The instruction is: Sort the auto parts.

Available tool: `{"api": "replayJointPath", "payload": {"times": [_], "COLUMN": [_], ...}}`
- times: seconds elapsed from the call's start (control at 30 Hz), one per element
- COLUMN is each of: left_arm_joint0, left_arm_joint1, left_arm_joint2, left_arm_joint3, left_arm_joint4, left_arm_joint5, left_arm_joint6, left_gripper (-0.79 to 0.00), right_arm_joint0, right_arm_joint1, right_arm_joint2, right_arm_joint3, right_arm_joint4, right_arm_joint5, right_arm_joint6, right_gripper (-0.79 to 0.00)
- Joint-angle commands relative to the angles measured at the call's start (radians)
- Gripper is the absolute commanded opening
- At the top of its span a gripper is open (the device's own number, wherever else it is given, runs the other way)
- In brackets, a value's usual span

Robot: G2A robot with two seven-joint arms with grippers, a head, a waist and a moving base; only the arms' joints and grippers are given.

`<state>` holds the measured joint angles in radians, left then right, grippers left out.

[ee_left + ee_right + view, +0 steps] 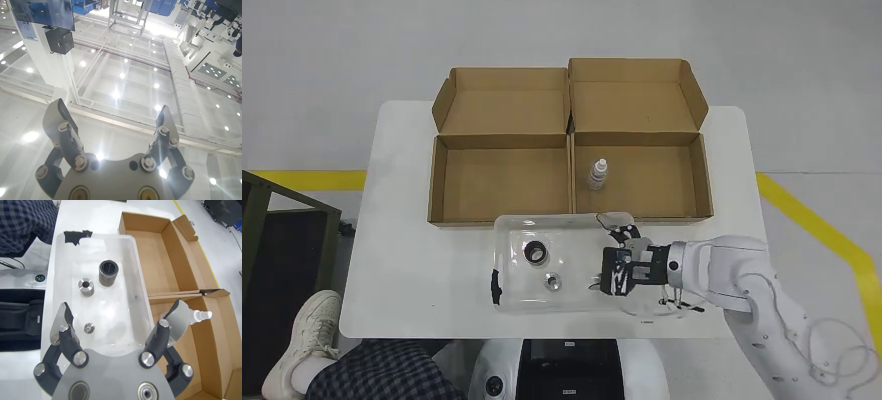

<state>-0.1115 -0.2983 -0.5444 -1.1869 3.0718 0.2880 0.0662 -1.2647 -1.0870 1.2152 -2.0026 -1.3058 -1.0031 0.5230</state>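
A clear plastic bin [504, 226] stands at the table's front; in it are a large dark cylinder [535, 252] and a smaller metal cylinder [554, 282]. In the right wrist view the bin [140, 279] holds the large cylinder [108, 273], the holed metal cylinder [86, 287] and a small metal disc [89, 328]. My right gripper [121, 311] hangs open above the bin's right end [607, 262], nothing between its fingers; one finger is over the bin's back rim. My left gripper [112, 106] is open, pointing up at the ceiling, holding nothing.
Two open cardboard boxes stand side by side behind the bin: the left box [500, 185] is bare, the right box [652, 185] holds an upright white spray bottle [597, 175] [198, 315]. Black tape [77, 237] marks the bin's left end.
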Motion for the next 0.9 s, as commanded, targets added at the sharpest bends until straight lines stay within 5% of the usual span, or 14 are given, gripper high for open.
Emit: {"api": "replayJointPath", "payload": {"times": [0.0,0.87], "left_arm_joint0": [0.000,0.000], "left_arm_joint1": [0.000,0.000], "left_arm_joint2": [0.000,0.000], "left_arm_joint3": [0.000,0.000], "left_arm_joint4": [0.000,0.000], "left_arm_joint5": [0.000,0.000], "left_arm_joint6": [0.000,0.000], "left_gripper": [0.000,0.000], "right_arm_joint0": [0.006,0.126], "right_arm_joint1": [0.002,0.013], "right_arm_joint2": [-0.011,-0.161], "right_arm_joint3": [0.006,0.108], "right_arm_joint4": [-0.009,0.034], "right_arm_joint5": [-0.001,-0.009], "right_arm_joint6": [0.029,0.265], "right_gripper": [0.000,-0.077]}}
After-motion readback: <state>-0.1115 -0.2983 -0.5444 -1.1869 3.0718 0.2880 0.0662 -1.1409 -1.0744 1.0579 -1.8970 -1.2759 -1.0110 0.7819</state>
